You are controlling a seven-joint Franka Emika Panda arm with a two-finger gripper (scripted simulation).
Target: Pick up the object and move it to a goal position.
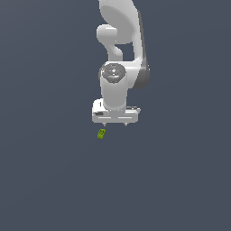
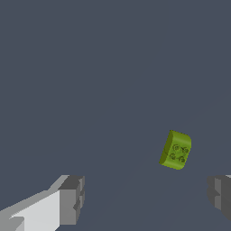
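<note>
- My gripper hangs at the end of the white arm, pointing straight down over a plain dark grey floor.
- My fingers are spread wide apart with nothing between them; the wrist view shows one grey pad at each side and open floor in the gap.
- The block, small and yellow-green, lies on the floor just beside my fingertips, a little toward the exterior view's left and nearer that camera. It is not touching me.
- In the wrist view the block sits clear of both pads, closer to the far-side finger than to the one with the white housing.
- Its upper face carries a cluster of small dark round marks, four as far as I can make out.
- Any writing or logo? None that I can read: the marks on the block are too small to tell as letters, and the arm's white shell shows only a grey and red-flecked disc at the wrist joint.
</note>
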